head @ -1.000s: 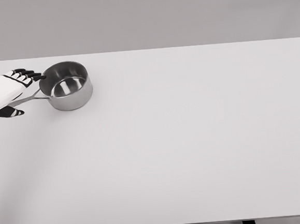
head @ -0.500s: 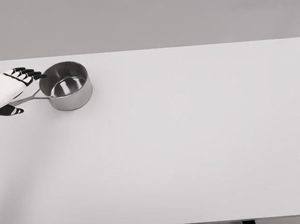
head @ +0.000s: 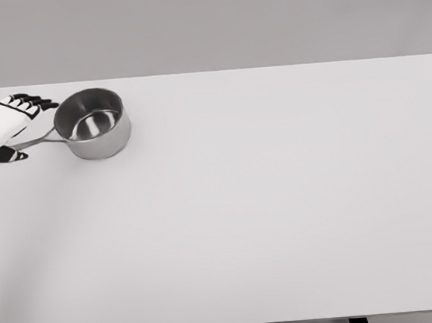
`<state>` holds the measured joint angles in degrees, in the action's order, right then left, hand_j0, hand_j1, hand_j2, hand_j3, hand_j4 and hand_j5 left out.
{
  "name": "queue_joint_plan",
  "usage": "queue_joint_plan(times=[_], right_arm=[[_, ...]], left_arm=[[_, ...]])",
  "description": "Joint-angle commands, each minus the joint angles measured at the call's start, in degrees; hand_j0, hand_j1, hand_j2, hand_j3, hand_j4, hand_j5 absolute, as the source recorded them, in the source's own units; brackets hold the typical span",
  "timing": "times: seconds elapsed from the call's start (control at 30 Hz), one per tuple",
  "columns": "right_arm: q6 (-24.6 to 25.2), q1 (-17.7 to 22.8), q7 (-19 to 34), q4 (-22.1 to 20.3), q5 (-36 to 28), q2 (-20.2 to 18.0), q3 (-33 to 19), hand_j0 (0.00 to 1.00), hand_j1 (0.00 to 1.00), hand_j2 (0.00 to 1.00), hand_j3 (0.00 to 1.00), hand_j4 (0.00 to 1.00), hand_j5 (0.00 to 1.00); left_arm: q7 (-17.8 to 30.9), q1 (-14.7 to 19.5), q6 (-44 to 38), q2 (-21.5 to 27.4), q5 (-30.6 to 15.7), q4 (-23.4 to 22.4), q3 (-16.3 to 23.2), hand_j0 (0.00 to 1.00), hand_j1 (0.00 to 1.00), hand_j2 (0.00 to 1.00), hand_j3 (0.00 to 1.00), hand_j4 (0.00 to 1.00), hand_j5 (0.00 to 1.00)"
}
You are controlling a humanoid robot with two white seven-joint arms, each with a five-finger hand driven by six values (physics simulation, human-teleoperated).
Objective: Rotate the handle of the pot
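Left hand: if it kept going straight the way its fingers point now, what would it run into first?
Probably the pot. The left hand sits over the handle, its dark fingertips aimed right toward the pot's near rim. Height above the rim is unclear, so it might pass over.

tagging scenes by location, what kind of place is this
Likely a bare simulated test bench, not a real kitchen: a plain white table, a blank grey backdrop, one steel pot and a white robot left hand over its handle.

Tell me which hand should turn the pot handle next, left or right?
Left. The left hand is already at the handle of the pot, at the table's far left. The right arm is out of view.
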<state>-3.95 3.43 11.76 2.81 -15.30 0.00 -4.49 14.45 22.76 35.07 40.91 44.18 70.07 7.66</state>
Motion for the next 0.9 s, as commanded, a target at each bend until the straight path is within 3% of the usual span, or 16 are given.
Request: queue_joint_plan(times=[0.0,0.87], right_arm=[[0.0,0.0,0.0,0.0,0.0,0.0,0.0,1.00,1.00,1.00,1.00,1.00,1.00],[0.0,0.0,0.0,0.0,0.0,0.0,0.0,1.00,1.00,1.00,1.00,1.00,1.00]], left_arm=[[0.0,0.2,-0.1,0.0,-0.3,-1.1,0.0,1.00,1.00,1.00,1.00,1.00,1.00],[0.0,1.8,-0.1,-1.8,-0.4,-2.2,0.0,1.00,1.00,1.00,1.00,1.00,1.00]])
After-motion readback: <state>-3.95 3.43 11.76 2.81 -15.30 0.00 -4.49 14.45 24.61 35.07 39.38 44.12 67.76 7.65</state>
